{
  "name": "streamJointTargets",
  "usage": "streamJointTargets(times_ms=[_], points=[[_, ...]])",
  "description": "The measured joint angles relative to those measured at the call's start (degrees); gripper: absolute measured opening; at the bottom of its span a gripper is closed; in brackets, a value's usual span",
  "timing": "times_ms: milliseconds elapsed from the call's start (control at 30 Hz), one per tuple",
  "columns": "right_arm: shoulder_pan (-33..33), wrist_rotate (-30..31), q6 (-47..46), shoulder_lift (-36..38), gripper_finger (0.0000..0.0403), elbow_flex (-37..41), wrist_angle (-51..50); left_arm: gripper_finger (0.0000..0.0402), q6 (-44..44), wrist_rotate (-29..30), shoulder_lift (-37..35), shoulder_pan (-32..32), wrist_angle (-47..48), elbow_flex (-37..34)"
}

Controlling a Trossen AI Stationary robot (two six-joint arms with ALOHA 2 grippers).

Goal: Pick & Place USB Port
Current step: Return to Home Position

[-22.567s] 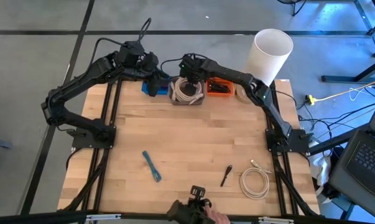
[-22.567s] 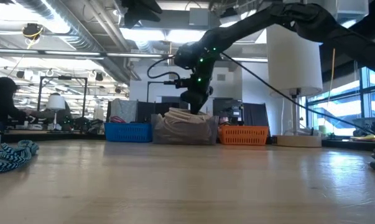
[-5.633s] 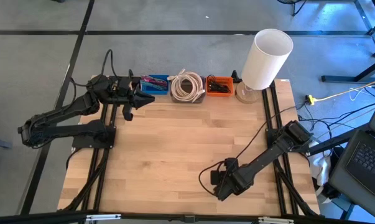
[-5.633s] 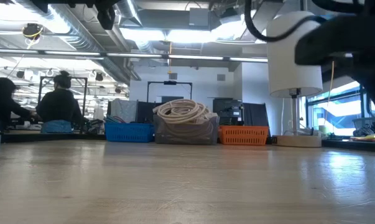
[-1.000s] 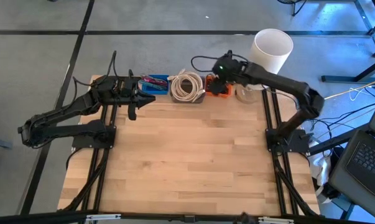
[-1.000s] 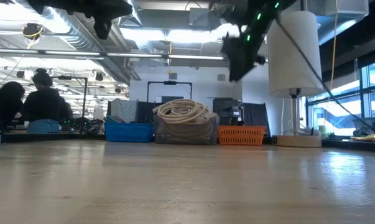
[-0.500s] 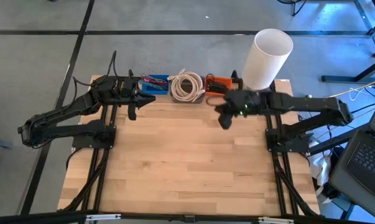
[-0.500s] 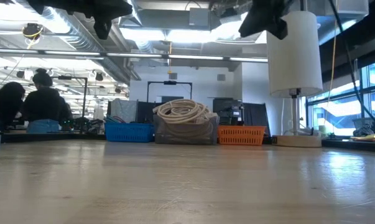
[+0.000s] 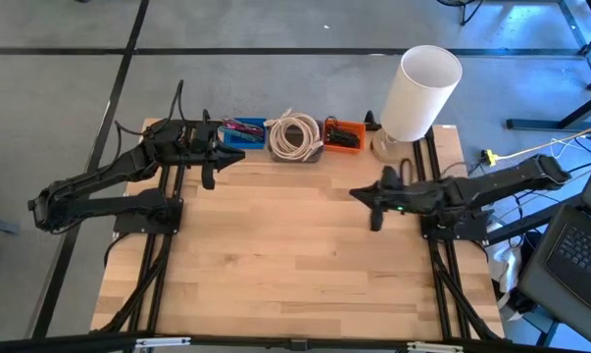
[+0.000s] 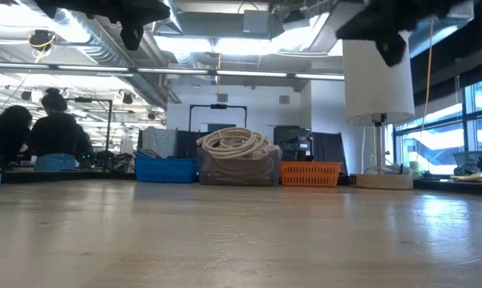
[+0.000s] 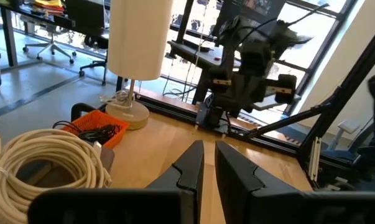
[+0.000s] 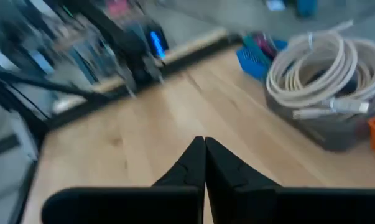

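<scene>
At the table's far edge stand three baskets in a row: a blue one (image 9: 238, 131), a grey one (image 9: 293, 139) holding a coiled white cable, and an orange one (image 9: 345, 134) with small dark pieces in it. Which of these pieces is the USB port I cannot tell. My right gripper (image 9: 357, 194) hovers shut and empty over the right part of the table, its fingers pointing toward the table's left (image 12: 204, 155). My left gripper (image 9: 234, 157) hangs shut and empty near the blue basket, pointing toward the table's right (image 11: 209, 163).
A white-shaded lamp (image 9: 418, 88) stands at the far right corner beside the orange basket. Bare wooden tabletop (image 9: 285, 255) spreads through the middle and near side. People sit in the room beyond the table (image 10: 33, 136).
My right gripper has left the spot above the orange basket, swung toward the table's near and right side, and now hovers over the right part of the table, pointing left. The baskets stay where they were.
</scene>
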State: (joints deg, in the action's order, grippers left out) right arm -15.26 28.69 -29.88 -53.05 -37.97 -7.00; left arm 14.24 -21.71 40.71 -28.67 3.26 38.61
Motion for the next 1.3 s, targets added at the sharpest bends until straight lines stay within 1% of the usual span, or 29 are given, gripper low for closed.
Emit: streamJointTargets(times_ms=[100,167,233,333,400,533,700,767,900,1100,1300], points=[[-0.28,-0.99,3.84,8.94,0.0003,10.0,8.41,0.0031,0.0,0.0,0.0,0.0,-0.01,0.0],[-0.25,-1.51,9.62,14.37,0.0002,15.32,9.13,0.0031,0.0,0.0,-0.02,-0.02,-0.01,0.0],[-0.25,-2.78,17.82,19.02,0.0002,19.14,9.43,0.0031,0.0,0.0,0.0,0.0,0.01,0.0],[-0.25,-5.85,27.89,25.04,0.0001,23.64,10.17,0.0031,0.0,0.0,-0.01,-0.01,0.0,0.0],[-0.26,-6.26,32.06,29.18,0.0001,26.28,10.61,0.0031,0.0,0.0,-0.02,0.0,-0.01,0.0],[-0.25,-5.99,33.28,37.98,0.0001,32.01,11.7,0.0031,0.0,0.0,-0.02,0.0,-0.01,0.0],[-0.23,-8.95,33.09,46.85,0.0001,37.66,11.05,0.0031,0.01,0.0,0.0,-0.01,0.0,0.0],[-0.09,-10.2,33.55,48.93,0.0001,37.64,11.66,0.0031,0.01,0.01,-0.02,0.0,0.0,0.0],[0.92,-10.52,33.55,52.86,0.0001,37.64,11.37,0.0031,0.02,0.02,-0.02,-0.02,0.01,0.0],[1.98,-12.02,28.68,53.04,0.0007,37.61,11.27,0.0031,0.02,0.03,0.0,-0.01,0.01,0.0],[2.03,-12.0,30.33,52.56,0.003,37.61,11.33,0.0031,0.02,0.0,-0.02,0.0,-0.01,0.0]])
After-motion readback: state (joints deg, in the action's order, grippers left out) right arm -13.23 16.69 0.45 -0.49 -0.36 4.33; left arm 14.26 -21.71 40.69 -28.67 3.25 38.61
